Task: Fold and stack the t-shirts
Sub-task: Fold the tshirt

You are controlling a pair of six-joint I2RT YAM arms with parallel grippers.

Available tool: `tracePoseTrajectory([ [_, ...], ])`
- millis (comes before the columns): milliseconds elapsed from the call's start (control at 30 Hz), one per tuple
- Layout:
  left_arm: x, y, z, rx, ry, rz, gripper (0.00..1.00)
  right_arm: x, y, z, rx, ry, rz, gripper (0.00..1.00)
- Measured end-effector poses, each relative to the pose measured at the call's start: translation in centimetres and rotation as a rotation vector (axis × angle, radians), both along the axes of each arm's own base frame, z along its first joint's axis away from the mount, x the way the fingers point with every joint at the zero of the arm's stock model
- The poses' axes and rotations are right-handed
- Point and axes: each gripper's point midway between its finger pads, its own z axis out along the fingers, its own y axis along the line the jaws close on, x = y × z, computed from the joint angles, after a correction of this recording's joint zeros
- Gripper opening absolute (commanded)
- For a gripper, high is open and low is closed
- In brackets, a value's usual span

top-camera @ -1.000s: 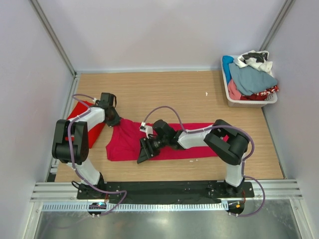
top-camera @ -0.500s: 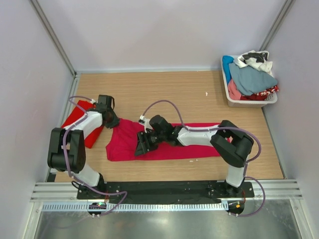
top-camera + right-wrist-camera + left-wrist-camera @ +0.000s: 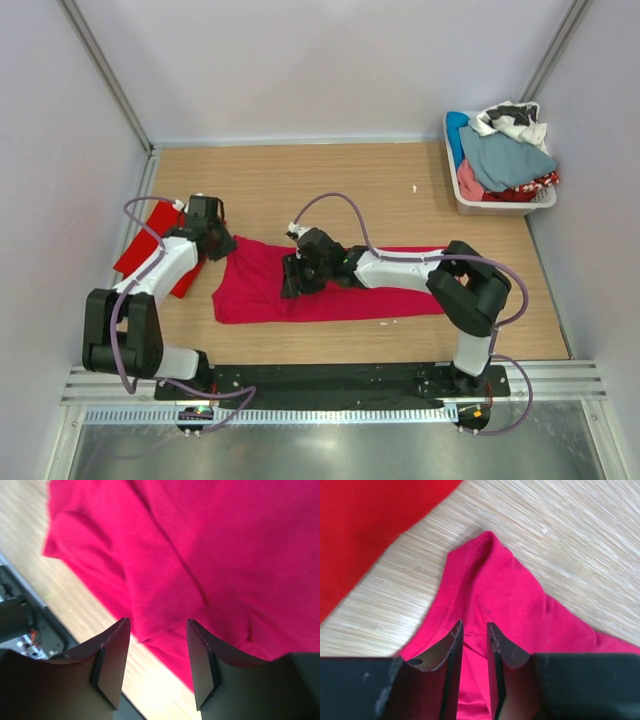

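Observation:
A raspberry-crimson t-shirt (image 3: 350,285) lies as a long strip across the middle of the table. A scarlet t-shirt (image 3: 145,245) lies folded at the left edge, partly under my left arm. My left gripper (image 3: 222,246) sits low over the crimson shirt's far left corner. In the left wrist view its jaws (image 3: 474,625) stand slightly apart and open, with crimson cloth (image 3: 510,595) lying loose below and the scarlet cloth (image 3: 365,525) at the upper left. My right gripper (image 3: 290,283) hovers open over the crimson shirt's left half. Its fingers (image 3: 158,622) frame the folded near edge of the crimson shirt (image 3: 200,540), holding nothing.
A white basket (image 3: 505,207) heaped with mixed clothes (image 3: 505,155) stands at the far right corner. Grey walls close in the table on the left, right and far sides. A black rail with the arm bases runs along the near edge.
My left gripper's jaws have parted, letting go of the crimson corner, and its elbow swung left. My right gripper moved slightly away from the near edge and narrowed a little.

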Motion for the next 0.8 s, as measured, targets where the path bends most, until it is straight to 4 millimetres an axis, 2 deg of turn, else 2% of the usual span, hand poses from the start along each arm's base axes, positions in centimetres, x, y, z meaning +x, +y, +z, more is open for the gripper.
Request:
tracePoseTrajectory([
  [200, -0.3, -1.6, 0.5, -0.009, -0.014, -0.049, 0.24, 0.5, -0.8, -2.8, -0.077, 0.011, -0.036, 0.51],
  [300, -0.5, -2.1, 0.3, -0.014, -0.005, -0.065, 0.23, 0.9, -0.7, -2.7, -0.084, 0.003, -0.05, 0.49],
  [533, -0.8, -2.7, -1.6, -0.016, 0.054, -0.084, 0.21, 2.0, -0.3, -2.3, -0.085, -0.023, -0.089, 0.36],
  [733, -0.9, -2.8, -1.8, -0.015, 0.06, -0.089, 0.21, 2.7, -0.1, -2.8, -0.105, -0.025, -0.11, 0.3],
  [800, -0.9, -2.8, -1.8, -0.015, 0.06, -0.09, 0.21, 2.7, -0.2, -3.3, -0.118, -0.021, -0.115, 0.25],
])
